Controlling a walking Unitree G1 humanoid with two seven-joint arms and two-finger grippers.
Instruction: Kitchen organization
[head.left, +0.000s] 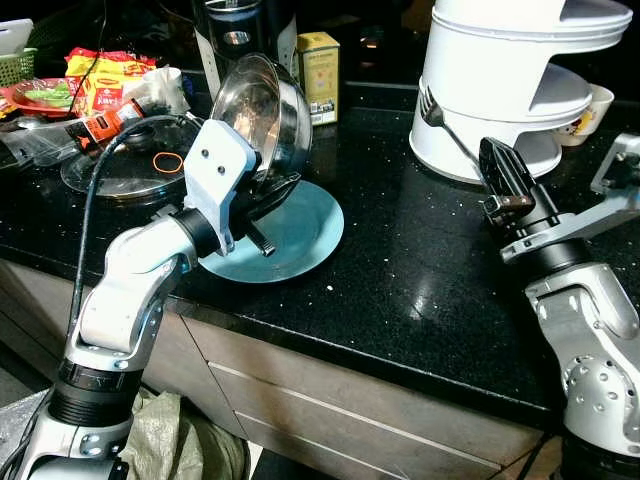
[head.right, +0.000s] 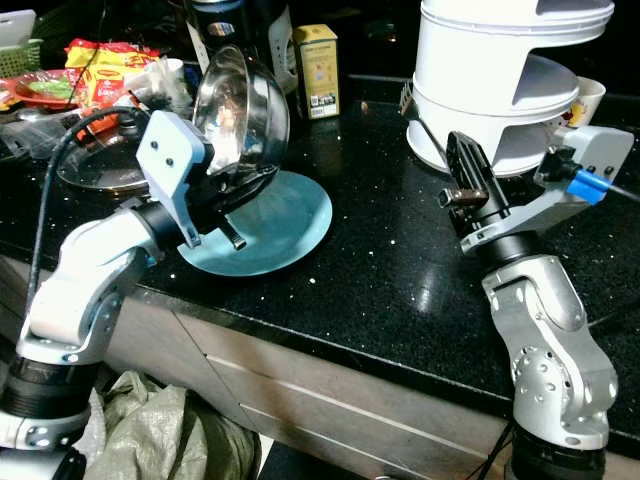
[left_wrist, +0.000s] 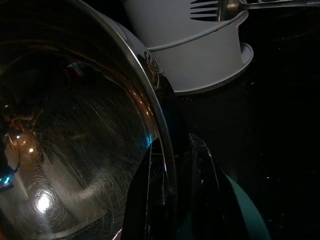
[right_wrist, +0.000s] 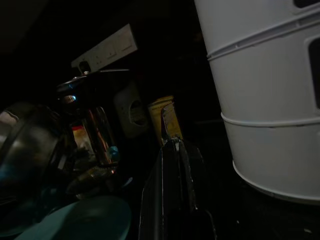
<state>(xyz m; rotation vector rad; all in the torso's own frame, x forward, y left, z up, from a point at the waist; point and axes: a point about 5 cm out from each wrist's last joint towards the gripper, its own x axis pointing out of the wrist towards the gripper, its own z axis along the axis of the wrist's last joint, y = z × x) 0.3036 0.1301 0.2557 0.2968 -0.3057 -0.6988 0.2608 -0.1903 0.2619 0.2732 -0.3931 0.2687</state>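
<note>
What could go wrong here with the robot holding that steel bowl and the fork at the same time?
The left pincer pinches only the rim of the tilted steel bowl, so it could slip and drop onto the blue plate beneath, chipping it. The right pincer holds the fork by its handle end, tines close to the white tiered rack; a small swing could knock them against it.
</note>
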